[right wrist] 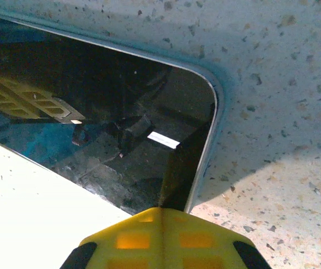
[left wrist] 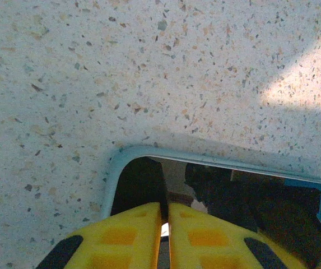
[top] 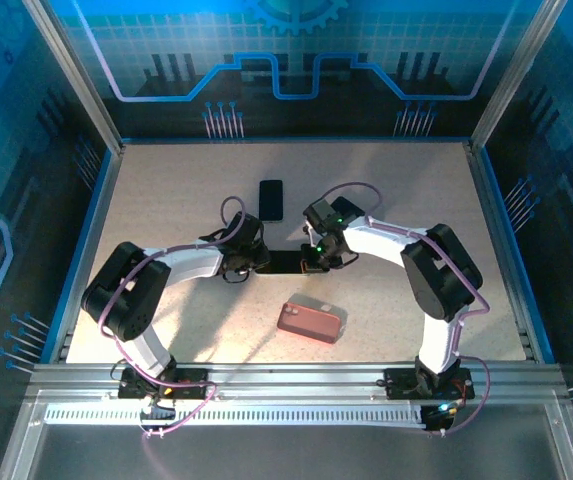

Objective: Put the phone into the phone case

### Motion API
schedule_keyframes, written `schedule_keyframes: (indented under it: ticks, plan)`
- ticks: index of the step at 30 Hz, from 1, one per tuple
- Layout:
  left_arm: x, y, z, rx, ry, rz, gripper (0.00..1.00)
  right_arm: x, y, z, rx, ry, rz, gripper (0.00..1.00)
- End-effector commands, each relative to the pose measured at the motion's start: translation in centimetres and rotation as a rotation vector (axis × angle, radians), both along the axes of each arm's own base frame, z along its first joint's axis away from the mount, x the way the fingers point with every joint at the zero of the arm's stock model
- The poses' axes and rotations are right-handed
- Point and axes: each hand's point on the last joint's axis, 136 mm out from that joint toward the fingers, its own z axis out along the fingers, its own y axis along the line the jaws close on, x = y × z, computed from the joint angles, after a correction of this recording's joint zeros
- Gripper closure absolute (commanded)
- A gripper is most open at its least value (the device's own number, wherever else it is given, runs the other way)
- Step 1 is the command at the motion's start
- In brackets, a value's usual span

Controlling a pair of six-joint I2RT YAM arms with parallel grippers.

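**Two closed grippers at the phone, case lying apart**

Top view: the phone [top: 284, 262] lies flat on the table [top: 166, 200], with the left gripper [top: 254, 262] at one end and the right gripper [top: 313, 260] at the other. The case [top: 311, 321] lies nearer the bases, apart from the phone, and a dark slab [top: 271, 198] sits farther back.

Left wrist: the left gripper's fingers [left wrist: 132, 230] are pinched to a thin slit with nothing between them, over the phone's [left wrist: 250, 202] screen near a rounded corner. Whether they touch the glass I cannot tell.

Right wrist: the right gripper [right wrist: 160, 212] is clenched and empty, its tip at the phone's [right wrist: 93, 112] edge by a corner.

The step looks like gaining control of the flat phone. It likely calls for light, even pressure from both ends, keeping the phone square and steering it toward the case without scraping the glass.
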Motion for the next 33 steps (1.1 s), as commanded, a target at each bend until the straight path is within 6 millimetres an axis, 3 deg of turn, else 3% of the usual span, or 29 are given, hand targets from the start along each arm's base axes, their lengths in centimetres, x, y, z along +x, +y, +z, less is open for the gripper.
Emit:
schedule_keyframes:
  ticks: [1, 8, 21, 24, 33]
  plan:
    - [-1.7, 0.4, -2.5, 0.032, 0.095, -0.028, 0.87, -5.9, -2.0, -9.0, -0.215, 0.172, 0.088, 1.00]
    - [-1.8, 0.4, -3.1, 0.018, 0.112, -0.012, 0.89, -7.2, -2.3, -11.3, -0.259, 0.221, 0.105, 1.00]
    - [-2.0, 1.2, -4.2, 0.018, 0.148, 0.040, 0.89, -8.1, -1.9, -12.0, -0.215, 0.249, 0.120, 1.00]
    - [-2.1, 1.5, -4.3, 0.025, 0.159, 0.046, 0.90, -7.1, -1.5, -10.0, -0.185, 0.196, 0.121, 1.00]
    - [-2.4, 2.1, -4.5, 0.062, 0.164, 0.035, 0.91, -1.8, 0.0, 1.1, -0.039, -0.055, 0.100, 1.00]
